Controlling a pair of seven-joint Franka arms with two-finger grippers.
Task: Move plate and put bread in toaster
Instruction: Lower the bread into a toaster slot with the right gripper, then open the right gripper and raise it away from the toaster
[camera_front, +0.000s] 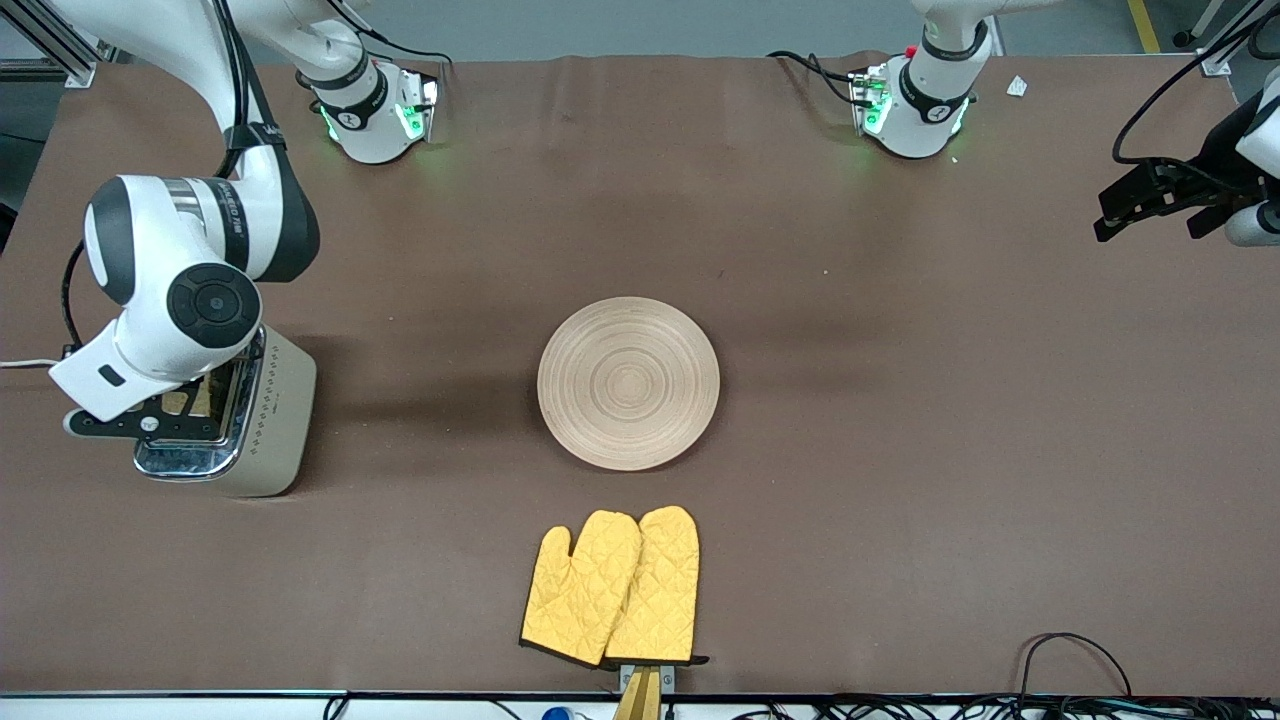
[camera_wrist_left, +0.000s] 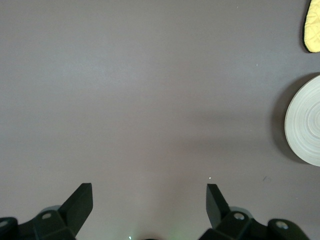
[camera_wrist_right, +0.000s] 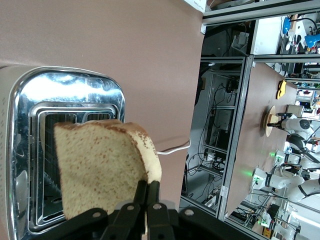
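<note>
The cream toaster (camera_front: 275, 420) with a chrome top (camera_wrist_right: 75, 95) stands at the right arm's end of the table. My right gripper (camera_wrist_right: 148, 184) is shut on a corner of the bread (camera_wrist_right: 97, 167), a speckled brown slice held tilted right over the toaster's slots. In the front view the right hand (camera_front: 150, 390) covers the toaster's top and most of the bread. The wooden plate (camera_front: 628, 383) lies bare at the table's middle and also shows in the left wrist view (camera_wrist_left: 306, 122). My left gripper (camera_front: 1112, 210) waits open and empty (camera_wrist_left: 150, 192) over bare table at the left arm's end.
Two yellow oven mitts (camera_front: 612, 585) lie nearer the front camera than the plate, by the table's edge; one tip shows in the left wrist view (camera_wrist_left: 313, 27). The toaster's white cord (camera_front: 20, 362) runs off the table at the right arm's end.
</note>
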